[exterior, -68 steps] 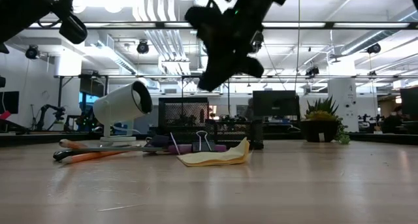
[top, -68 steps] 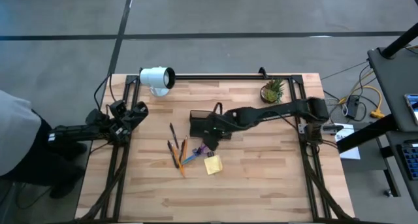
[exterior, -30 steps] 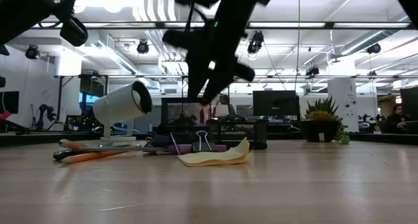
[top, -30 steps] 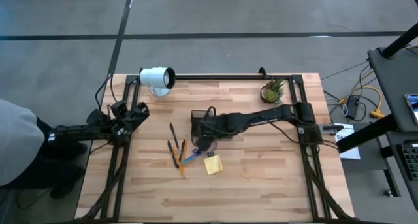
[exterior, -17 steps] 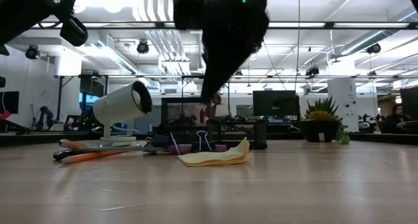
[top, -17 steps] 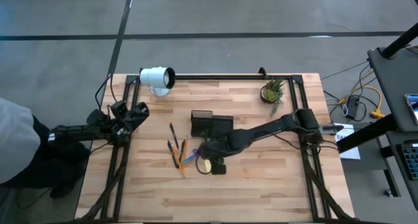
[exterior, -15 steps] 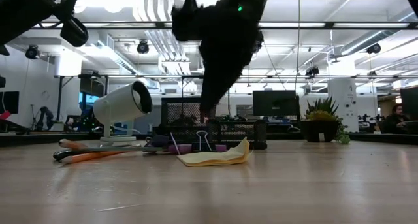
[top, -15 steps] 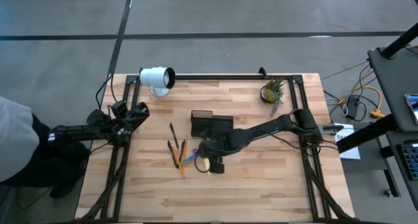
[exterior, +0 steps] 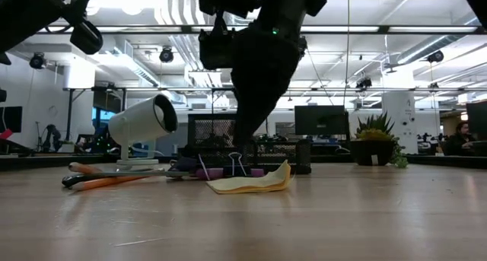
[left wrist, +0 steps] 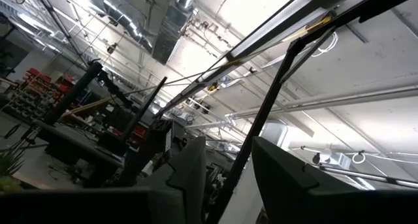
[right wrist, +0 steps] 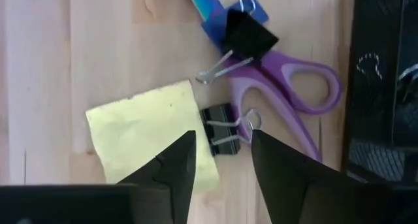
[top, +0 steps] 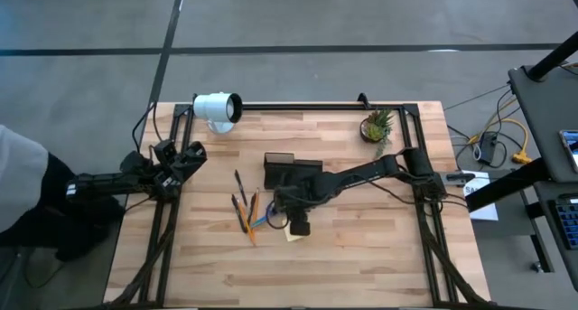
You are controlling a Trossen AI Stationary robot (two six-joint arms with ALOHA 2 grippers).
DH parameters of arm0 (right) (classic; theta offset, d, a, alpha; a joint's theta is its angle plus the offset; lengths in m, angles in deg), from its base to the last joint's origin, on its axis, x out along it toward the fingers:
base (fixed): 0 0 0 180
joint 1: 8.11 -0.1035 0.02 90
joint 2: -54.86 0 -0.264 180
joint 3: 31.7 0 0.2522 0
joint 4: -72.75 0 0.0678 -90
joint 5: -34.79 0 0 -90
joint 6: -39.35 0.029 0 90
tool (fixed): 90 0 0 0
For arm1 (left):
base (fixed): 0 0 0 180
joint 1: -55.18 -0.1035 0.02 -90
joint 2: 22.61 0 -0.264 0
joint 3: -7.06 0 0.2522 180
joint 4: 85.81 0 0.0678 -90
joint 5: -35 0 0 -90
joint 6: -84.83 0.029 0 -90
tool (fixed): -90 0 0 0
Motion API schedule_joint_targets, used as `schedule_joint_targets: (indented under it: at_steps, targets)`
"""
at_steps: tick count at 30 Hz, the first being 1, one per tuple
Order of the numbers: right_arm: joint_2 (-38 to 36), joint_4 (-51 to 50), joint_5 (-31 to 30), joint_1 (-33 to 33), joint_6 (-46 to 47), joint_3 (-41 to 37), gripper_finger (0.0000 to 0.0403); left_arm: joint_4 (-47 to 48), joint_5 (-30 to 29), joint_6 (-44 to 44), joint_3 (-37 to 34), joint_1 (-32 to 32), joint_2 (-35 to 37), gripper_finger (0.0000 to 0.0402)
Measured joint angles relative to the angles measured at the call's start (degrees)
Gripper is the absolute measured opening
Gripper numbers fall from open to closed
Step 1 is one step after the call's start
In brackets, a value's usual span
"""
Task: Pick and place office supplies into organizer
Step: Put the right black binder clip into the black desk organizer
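The yellow sticky-note pad (right wrist: 151, 134) lies flat on the wood table, a small black binder clip (right wrist: 223, 131) at its edge. Beside them lie the purple-handled scissors (right wrist: 290, 92) and a second black clip (right wrist: 247, 32) on top of them. Orange and dark pencils (top: 245, 210) lie to their left. The dark organizer (top: 291, 172) stands just beyond. My right gripper (right wrist: 224, 164) points down over the pad's edge and the small clip, open and clear of both (exterior: 239, 142). My left gripper (left wrist: 228, 178) waits open at the table's left edge, pointing up.
A white cylindrical lamp (top: 217, 108) stands at the far left corner and a small potted plant (top: 377, 125) at the far right. A black rail (top: 298, 105) runs along the far edge. Bare wood lies toward the near edge.
My right gripper has moved from beside the organizer toward the table's near edge, over the sticky-note pad. It has sunk lower and rolled about its own axis. The supplies on the table have stayed where they were.
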Motion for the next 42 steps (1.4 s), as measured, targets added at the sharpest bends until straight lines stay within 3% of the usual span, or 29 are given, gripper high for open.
schedule_joint_targets:
  at_steps: [16,32,36,42]
  targets:
    - [2.5,1.9,5.2,1.9,-0.5,-0.2,0.0116,0.0,0.0,0.0,0.0,0.0,0.0,0.0109]
    - [2.2,-0.7,8.4,1.3,0.4,-0.1,0.0015,0.0,0.0,0.0,-0.1,0.0,0.0,0.0109]
    - [2.2,-1.1,9.4,1.0,2.3,0.3,0.0009,0.0,0.0,0.0,-0.1,0.0,0.0,0.0109]
    - [-0.8,-1.1,5.5,0.5,4.9,3.3,0.0008,0.0,0.0,0.0,-0.1,0.0,0.0,0.0109]
